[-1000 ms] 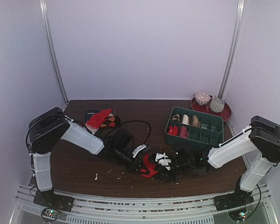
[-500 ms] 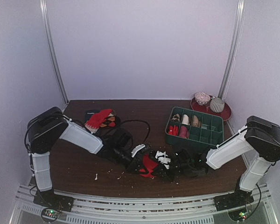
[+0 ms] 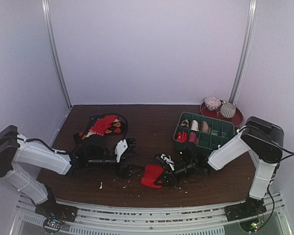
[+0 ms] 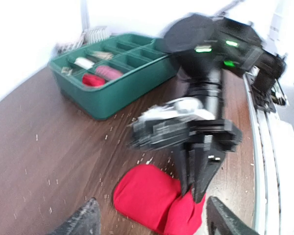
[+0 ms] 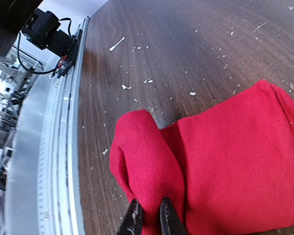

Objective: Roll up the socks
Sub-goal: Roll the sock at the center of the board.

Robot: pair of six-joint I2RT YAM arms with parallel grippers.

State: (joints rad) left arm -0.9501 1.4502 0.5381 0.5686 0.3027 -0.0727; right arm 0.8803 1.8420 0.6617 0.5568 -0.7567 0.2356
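Note:
A bright red sock [image 3: 151, 175] lies folded on the dark wooden table near the front middle. It shows large in the right wrist view [image 5: 220, 161] and in the left wrist view [image 4: 144, 193]. My right gripper [image 3: 162, 178] [image 5: 151, 220] is shut on a raised fold at one end of this sock, and its black fingers [image 4: 196, 181] pinch the cloth from above. My left gripper [image 3: 131, 170] [image 4: 154, 225] stands open just left of the sock, apart from it, with nothing between its fingers.
A green divided tray [image 3: 224, 142] [image 4: 137, 93] with several rolled socks stands at the back right. Behind it is a red plate [image 3: 237, 119] with two dishes. A heap of red and patterned socks [image 3: 105, 125] lies at the back left. Lint flecks dot the table.
My left gripper has opened, let go of the red sock and drawn back to the left. My right gripper has shut on the sock's fold and shifted left with it.

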